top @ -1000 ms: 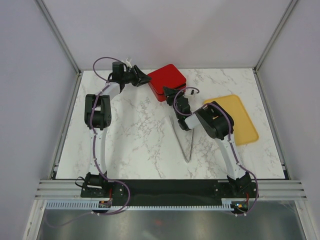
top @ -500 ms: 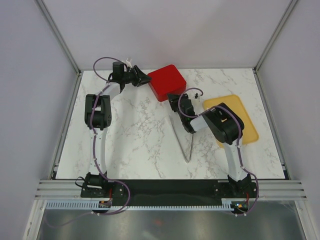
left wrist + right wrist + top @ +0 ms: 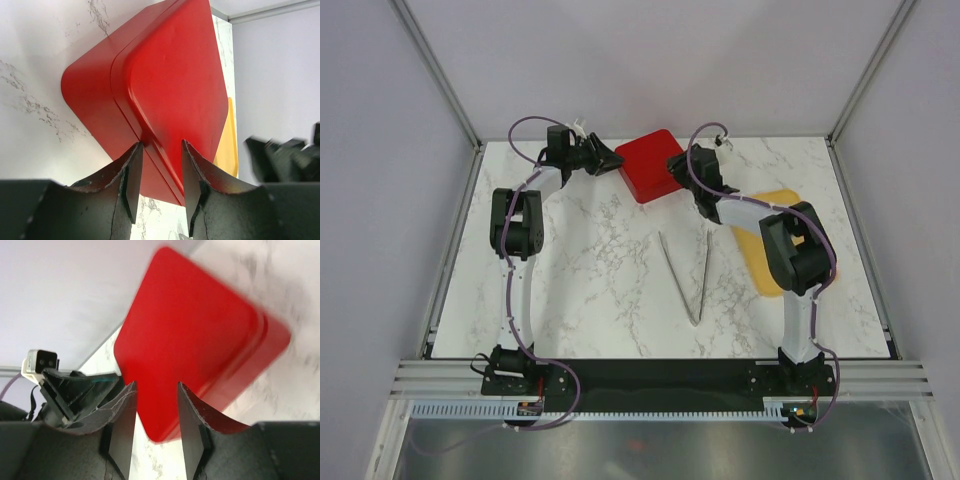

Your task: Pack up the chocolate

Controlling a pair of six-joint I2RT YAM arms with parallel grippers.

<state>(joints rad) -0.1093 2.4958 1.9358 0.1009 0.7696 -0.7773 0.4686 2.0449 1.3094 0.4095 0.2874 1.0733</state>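
At the back of the marble table point(image 3: 590, 270), the red box point(image 3: 653, 165) sat closed under its lid, turned corner-on to the arms, with one gripper on each side of it. No chocolate could be seen in any view; whether pieces lay inside the box or elsewhere could not be told. The left gripper point(image 3: 610, 160) pointed at the box's left corner, its fingers point(image 3: 131, 175) a narrow gap apart and clamped on nothing, the seam between lid and base running up between them in the left wrist view. The right gripper point(image 3: 678, 165) faced the opposite edge, its fingers likewise apart and empty. From the top view both seemed about equally near, the left just beside the box, the right over its right edge; contact could not be confirmed. Being square, the box offered no long axis, so the lid seam looked like the line to take hold along. A pair of tongs point(image 3: 688, 275) lay well apart toward the arms, and the yellow tray point(image 3: 757, 258) lay to the right, partly under the right arm.
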